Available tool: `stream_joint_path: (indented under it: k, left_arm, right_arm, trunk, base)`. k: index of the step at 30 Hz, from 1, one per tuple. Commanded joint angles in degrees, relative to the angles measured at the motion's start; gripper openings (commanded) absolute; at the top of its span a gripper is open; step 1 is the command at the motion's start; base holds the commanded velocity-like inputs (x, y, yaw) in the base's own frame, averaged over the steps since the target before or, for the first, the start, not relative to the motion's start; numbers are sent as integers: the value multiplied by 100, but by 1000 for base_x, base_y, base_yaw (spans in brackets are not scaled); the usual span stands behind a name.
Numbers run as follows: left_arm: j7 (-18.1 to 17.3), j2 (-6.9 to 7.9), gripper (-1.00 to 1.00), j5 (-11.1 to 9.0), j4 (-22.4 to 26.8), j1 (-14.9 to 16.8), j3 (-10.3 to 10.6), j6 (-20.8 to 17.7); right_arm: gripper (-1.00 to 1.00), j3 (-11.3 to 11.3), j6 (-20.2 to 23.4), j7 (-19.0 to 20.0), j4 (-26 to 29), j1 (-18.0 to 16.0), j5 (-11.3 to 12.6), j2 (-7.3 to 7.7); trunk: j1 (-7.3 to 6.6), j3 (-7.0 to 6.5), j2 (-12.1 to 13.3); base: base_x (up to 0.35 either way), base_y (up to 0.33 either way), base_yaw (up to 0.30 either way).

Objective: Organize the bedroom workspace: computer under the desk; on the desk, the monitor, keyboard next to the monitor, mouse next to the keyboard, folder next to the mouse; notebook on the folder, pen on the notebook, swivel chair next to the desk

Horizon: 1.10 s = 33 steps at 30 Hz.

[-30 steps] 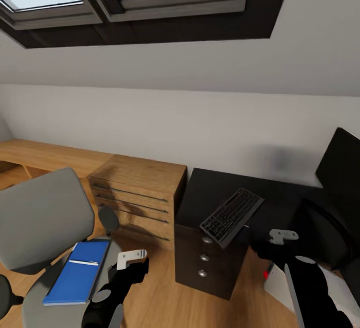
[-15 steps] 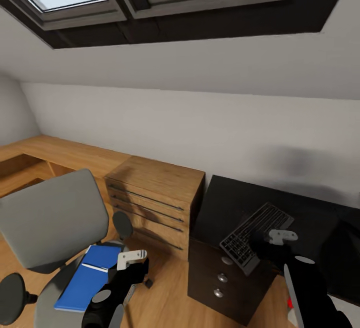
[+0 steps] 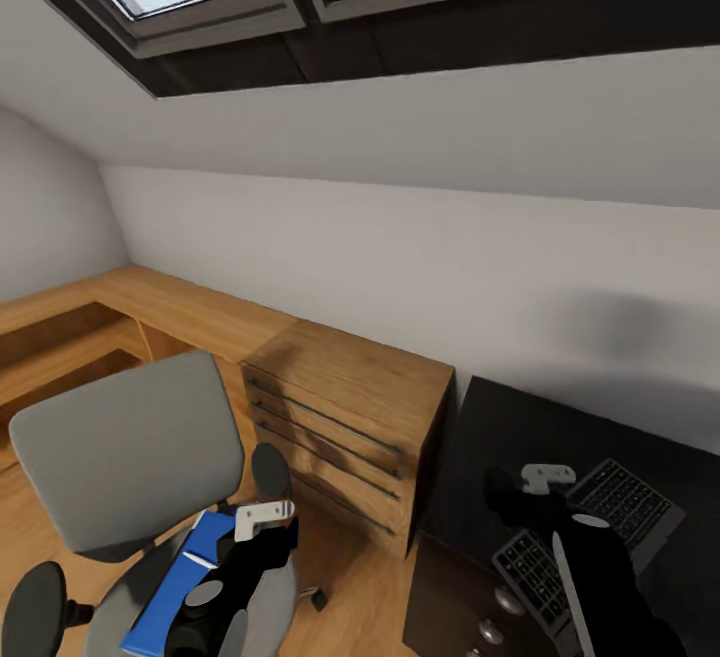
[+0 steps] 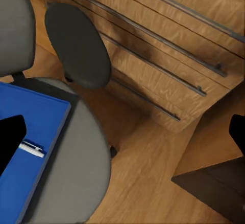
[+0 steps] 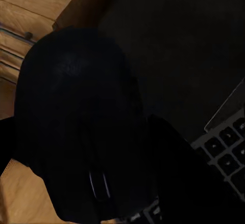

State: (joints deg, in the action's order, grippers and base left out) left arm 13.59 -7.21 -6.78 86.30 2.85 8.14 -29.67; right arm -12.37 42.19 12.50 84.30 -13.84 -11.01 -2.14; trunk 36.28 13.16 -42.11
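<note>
My right tool (image 5: 102,193) is gripping the mouse (image 5: 76,127) and hovering above the black bench (image 3: 540,437), close over the keyboard (image 3: 585,537). My left tool (image 3: 262,527) is hanging over the swivel chair (image 3: 125,452); its fingers are standing spread wide, holding nothing. The blue folder (image 4: 25,152) is lying on the chair seat with the pen (image 4: 31,149) resting across it. A wooden dresser (image 3: 350,417) is standing between chair and bench.
</note>
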Motion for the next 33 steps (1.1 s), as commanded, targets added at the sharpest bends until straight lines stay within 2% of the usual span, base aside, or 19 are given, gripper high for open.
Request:
stream_joint_path:
  k: [1, 9, 13, 16, 30, 33]
  left_arm:
    - [52, 1, 100, -60, 5, 5, 10, -22]
    - [55, 0, 100, -60, 9, 5, 12, -22]
    - [56, -4, 100, -60, 9, 5, 39, -22]
    - [55, -7, 100, -60, 10, 5, 50, -22]
    - [56, -8, 100, -63, 10, 5, 152, -22]
    - [56, -8, 100, -68, 10, 5, 156, -22]
  right_arm:
    - [-100, 0, 26, 44, -6, -5, -41, -5]
    - [-100, 41, 26, 57, -125, -5, -34, -5]
    - [-100, 237, 12, 49, -499, -5, -40, 8]
    - [-100, 283, -32, 44, -778, -11, -45, 22]
    - [-100, 305, -783, 35, -1944, -90, -59, 37]
    - [-100, 305, -969, 33, -2259, -224, -59, 38]
  trunk:
    - [5, 9, -6]
    - [5, 9, -6]
    - [5, 9, -6]
    - [5, 9, -6]
    - [5, 9, -6]
    - [5, 9, -6]
  base:
    - [321, 0, 118]
    - [249, 0, 22]
    - [41, 0, 2]
    - [8, 0, 0]
    - [1, 0, 0]
    - [0, 0, 0]
